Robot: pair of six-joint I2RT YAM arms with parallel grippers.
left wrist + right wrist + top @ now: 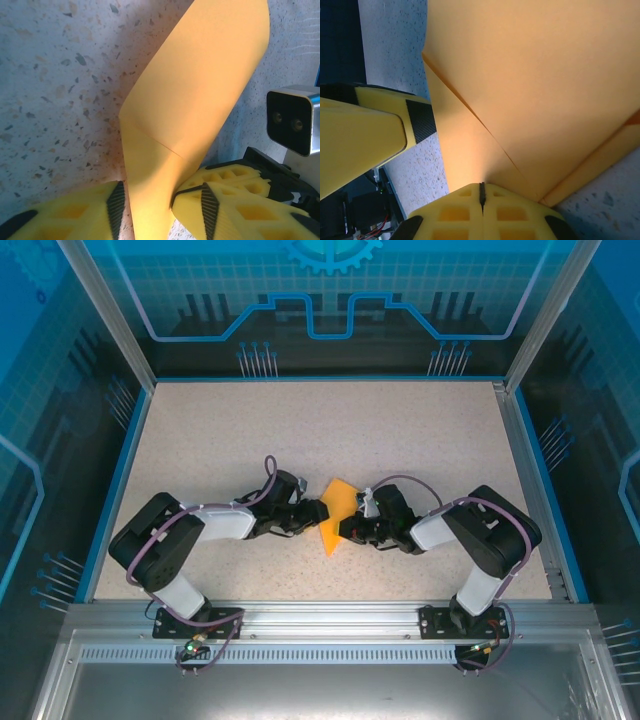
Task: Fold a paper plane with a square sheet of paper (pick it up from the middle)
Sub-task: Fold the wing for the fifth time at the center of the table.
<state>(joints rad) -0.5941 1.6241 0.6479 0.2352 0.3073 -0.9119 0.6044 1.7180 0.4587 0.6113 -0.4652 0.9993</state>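
Note:
The orange-yellow sheet of paper (pixel 334 512) is folded into a pointed, creased shape and lies on the table between the two grippers. My right gripper (pixel 350 528) is shut on its right edge; in the right wrist view the pads (pixel 481 190) meet with the paper (pixel 530 75) coming out of them. My left gripper (pixel 318 510) is at the paper's left side. In the left wrist view its jaws (pixel 147 200) are apart around a standing flap of the paper (pixel 195 90). The left finger (pixel 75 215) is at the flap's edge and the right finger is clear of it.
The speckled table (pixel 250 430) lies all round the paper, with blue walls along its left, back and right edges. The right wrist's camera (pixel 292 120) is close beside the paper in the left wrist view. One finger of the left gripper (pixel 370 135) shows in the right wrist view.

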